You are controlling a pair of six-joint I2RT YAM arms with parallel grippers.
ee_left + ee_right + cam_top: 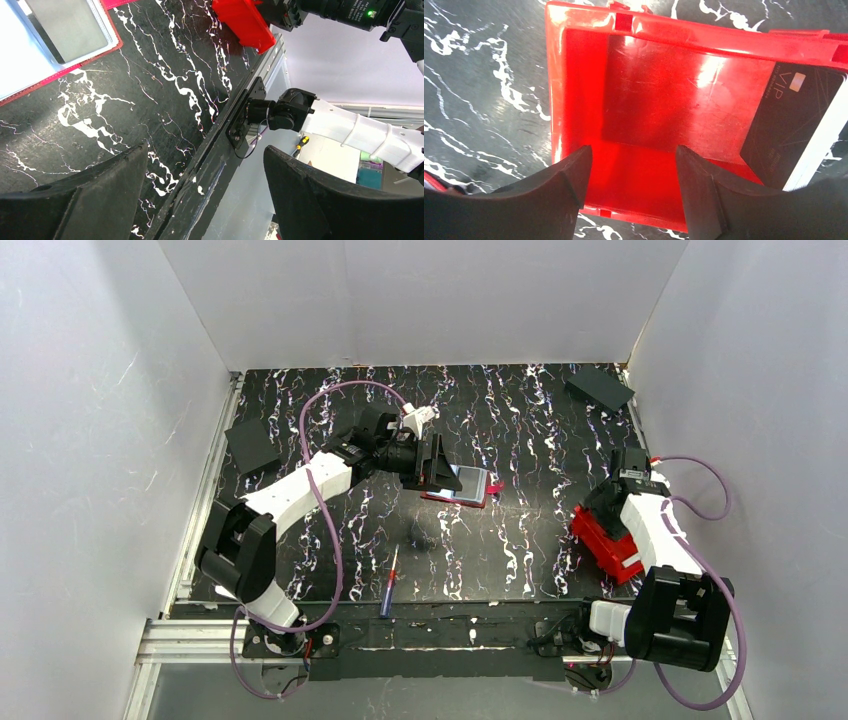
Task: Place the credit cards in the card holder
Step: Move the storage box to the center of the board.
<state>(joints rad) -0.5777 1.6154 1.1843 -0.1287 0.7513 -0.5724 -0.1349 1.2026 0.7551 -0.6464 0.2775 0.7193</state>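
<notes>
Handling the credit card [793,122] calls for care. It is judged thin, light, stiff and slick, and it would give the fingers no raised edge if it lay flat. Here it leans tilted against the right wall of the red bin [574,75], so 1 long edge stands free. That edge is the likely place to pinch, across the card's thickness. A pale strip runs along its right side; whether that is a 2nd card beneath cannot be told.

Containers:
- The red bin stands on the table [520,570] at the right, toward the near edge, under the right arm. It holds the 1 dark card marked VIP. The rest of its floor shows bare red plastic.
- The card holder [473,486] lies opened flat at the middle of the table, well apart from the bin. Its pale inner face is up, with a grey pocket. Whether any pocket already holds a card cannot be told. It is judged soft and light, and likely to slide when a card is pushed in.

Grippers:
- The right gripper [631,195] hovers over the near wall of the bin, jaws apart and clamping nothing. The card is off to its right, untouched.
- The left gripper [205,200] sits by the left side of the card holder, jaws wide apart and holding nothing.
</notes>
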